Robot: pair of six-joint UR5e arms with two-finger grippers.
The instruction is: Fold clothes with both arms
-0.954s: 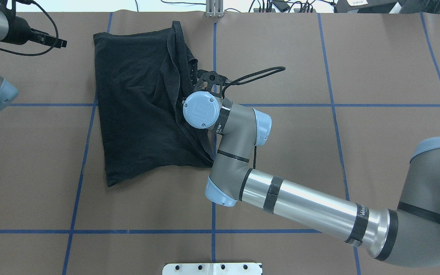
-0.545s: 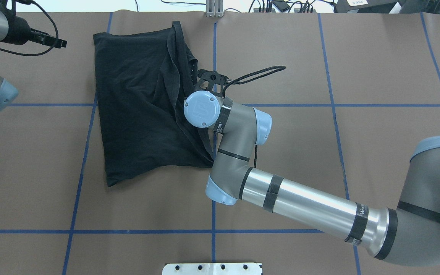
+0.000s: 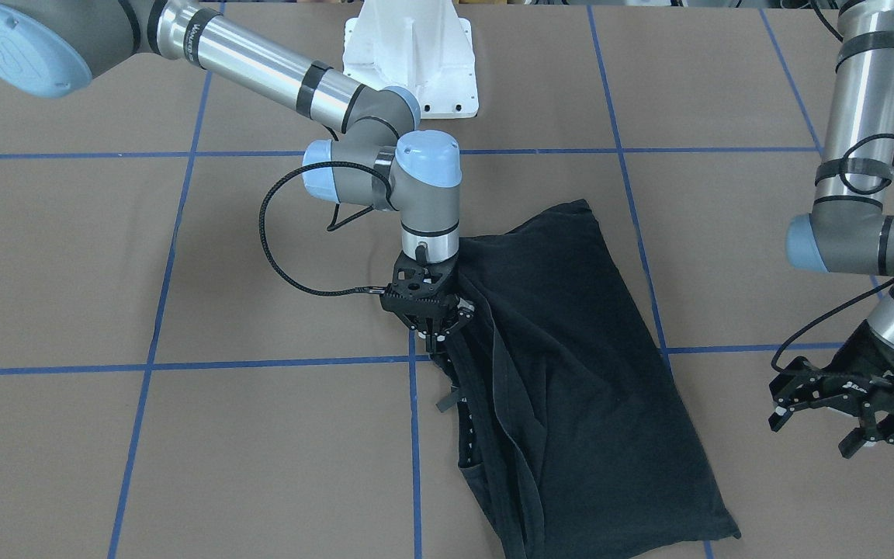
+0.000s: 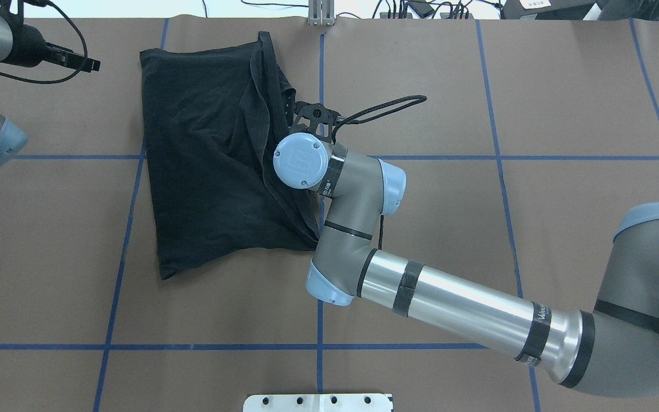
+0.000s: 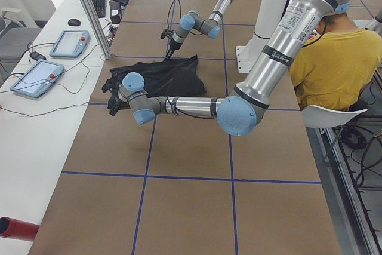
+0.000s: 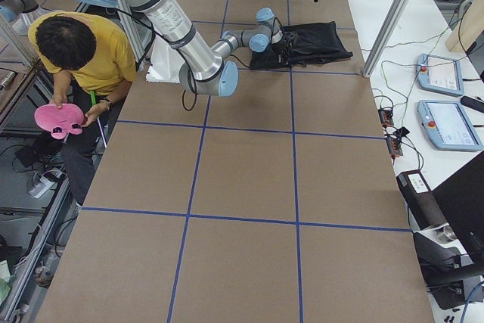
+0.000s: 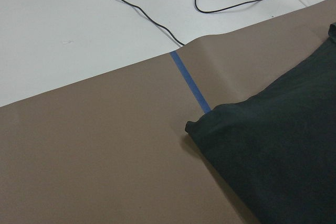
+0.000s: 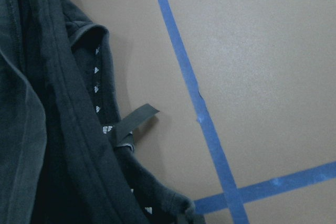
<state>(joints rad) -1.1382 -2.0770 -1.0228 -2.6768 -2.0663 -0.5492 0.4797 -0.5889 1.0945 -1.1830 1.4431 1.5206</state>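
Seat behind robot: a person in a yellow top (image 6: 83,51) sits just behind the base, head bent, with a pink soft object (image 6: 59,117) in their hands.
Base: a white base plate (image 4: 318,402) sits at the near edge, on the centre line.
Surface: the surface (image 4: 478,240) is covered in brown paper, divided into large squares by blue tape lines (image 4: 318,320).
Right arm: the right arm (image 4: 467,309) comes in from the near right and reaches across to the centre line, its wrist pointing down at a slant, toward the far edge.
Right end effector: the right end effector (image 3: 438,335) has its fingers drawn together on the bunched right edge of the shirt, low over the surface.
Clothes: the black T-shirt (image 4: 209,160) lies folded into a rough oblong in the far-left part of the surface, just left of the centre tape line. Creases run toward the pinched edge. The collar band with small white marks (image 8: 97,90) shows in the right wrist view.
Left end effector: the left end effector (image 3: 812,436) hovers to the left of the shirt, apart from it, its fingers spread and holding nothing.
Far edge: an aluminium post (image 4: 321,11) stands at the far edge, on the centre line.
Bench beyond: a white bench (image 7: 79,19) adjoins the far edge and carries loose black cables (image 7: 157,14) and two handheld touch-screen units (image 5: 68,43).
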